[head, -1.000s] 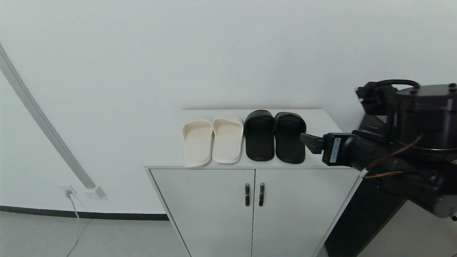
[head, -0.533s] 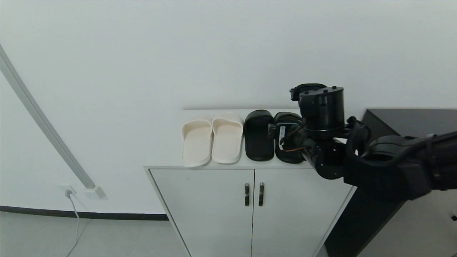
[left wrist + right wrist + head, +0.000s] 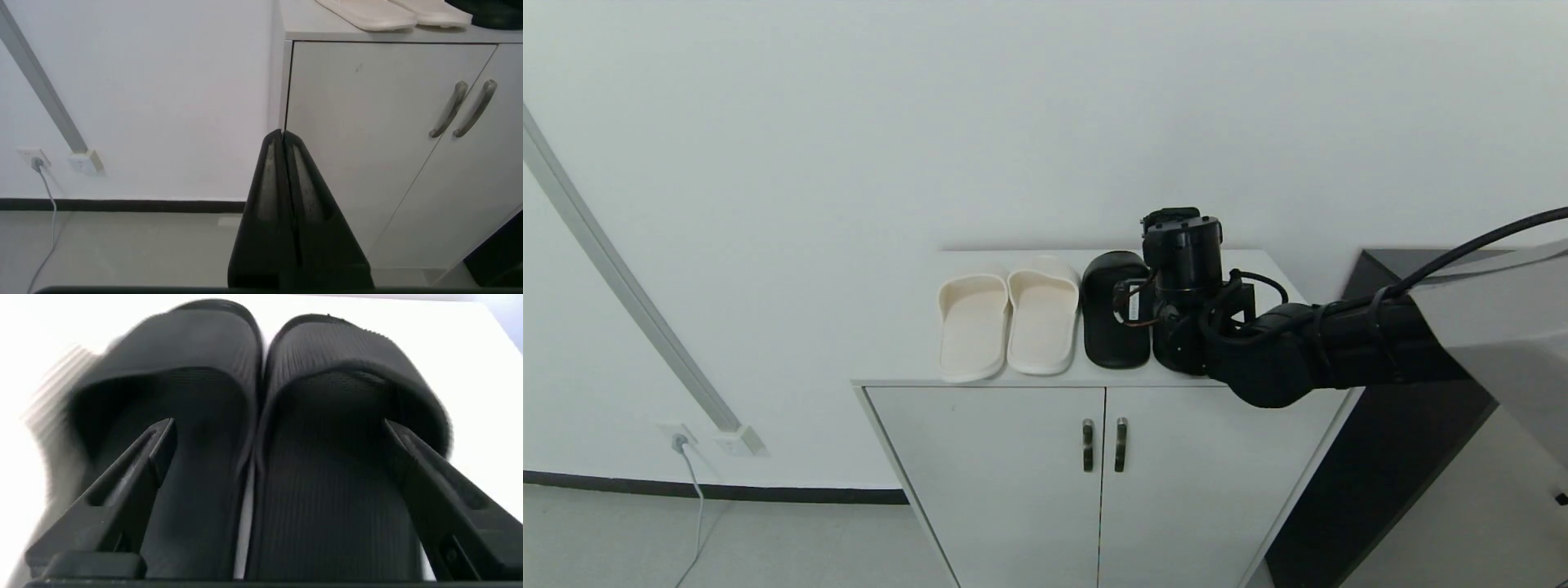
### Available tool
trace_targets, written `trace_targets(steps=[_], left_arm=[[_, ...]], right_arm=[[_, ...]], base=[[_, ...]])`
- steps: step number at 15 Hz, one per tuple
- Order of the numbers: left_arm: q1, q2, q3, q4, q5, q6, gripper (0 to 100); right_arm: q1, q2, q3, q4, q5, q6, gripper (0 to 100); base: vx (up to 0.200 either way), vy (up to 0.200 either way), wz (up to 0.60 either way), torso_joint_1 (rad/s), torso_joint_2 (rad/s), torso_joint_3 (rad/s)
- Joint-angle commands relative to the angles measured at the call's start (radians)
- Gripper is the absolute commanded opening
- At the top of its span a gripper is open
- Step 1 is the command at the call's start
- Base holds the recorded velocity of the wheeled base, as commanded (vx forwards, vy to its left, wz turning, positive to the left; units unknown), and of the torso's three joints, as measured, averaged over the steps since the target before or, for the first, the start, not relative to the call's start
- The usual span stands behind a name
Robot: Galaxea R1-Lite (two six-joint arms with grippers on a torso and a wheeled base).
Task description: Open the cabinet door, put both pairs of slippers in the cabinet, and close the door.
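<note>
Slippers (image 3: pixel 335 482) look light, soft and bendy; right claw (image 3: pixel 278 429) gapes wide over the black pair, best pinching both inner edges together. Left claw (image 3: pixel 283 147) is closed, empty.

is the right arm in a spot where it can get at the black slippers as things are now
Probably yes. The right end effector is open, its fingers spread just over the black slippers on the cabinet top, with nothing between.

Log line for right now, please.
doors shut | white pair, black pair on cabinet top | right gripper open at black pair | left gripper shut, facing doors
</note>
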Motion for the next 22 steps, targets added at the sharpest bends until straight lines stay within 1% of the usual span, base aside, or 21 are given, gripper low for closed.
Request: trace_targets(steps=[1, 5, 7, 11, 12, 18, 20, 21, 22], left_arm=[[-0.001, 0.000, 0.000, 0.000, 0.000, 0.000, 0], [0.001, 0.000, 0.000, 0.000, 0.000, -0.002, 0], [0.001, 0.000, 0.000, 0.000, 0.000, -0.002, 0], [-0.001, 0.000, 0.000, 0.000, 0.000, -0.002, 0], [0.001, 0.000, 0.000, 0.000, 0.000, -0.002, 0], [-0.001, 0.000, 0.000, 0.000, 0.000, -0.005, 0], [0.001, 0.000, 0.000, 0.000, 0.000, -0.005, 0], [-0.001, 0.000, 0.000, 0.000, 0.000, -0.005, 0], [-0.001, 0.000, 0.000, 0.000, 0.000, -0.005, 0]], right_arm=[[-0.019, 0.070, -0.055, 0.000, 0.001, -0.010, 100], [-0.046, 0.134, -0.164, 0.007, 0.001, -0.031, 100], [-0.070, 0.168, -0.241, 0.052, 0.002, -0.030, 100], [-0.081, 0.191, -0.287, 0.057, 0.005, -0.030, 100], [-0.081, 0.191, -0.287, 0.055, 0.005, -0.030, 0], [-0.072, 0.148, -0.268, 0.053, -0.001, -0.028, 0], [-0.056, 0.085, -0.201, 0.052, -0.002, -0.027, 0], [-0.053, 0.073, -0.187, 0.052, -0.002, -0.027, 0], [-0.038, -0.007, -0.092, 0.049, -0.001, -0.025, 0]], base=[[0.000, 0.000, 0.00, 0.000, 0.00, 0.000], [0.000, 0.000, 0.00, 0.000, 0.00, 0.000], [0.000, 0.000, 0.00, 0.000, 0.00, 0.000], [0.000, 0.000, 0.00, 0.000, 0.00, 0.000], [0.000, 0.000, 0.00, 0.000, 0.00, 0.000], [0.000, 0.000, 0.00, 0.000, 0.00, 0.000], [0.000, 0.000, 0.00, 0.000, 0.00, 0.000], [0.000, 0.000, 0.00, 0.000, 0.00, 0.000], [0.000, 0.000, 0.00, 0.000, 0.00, 0.000]])
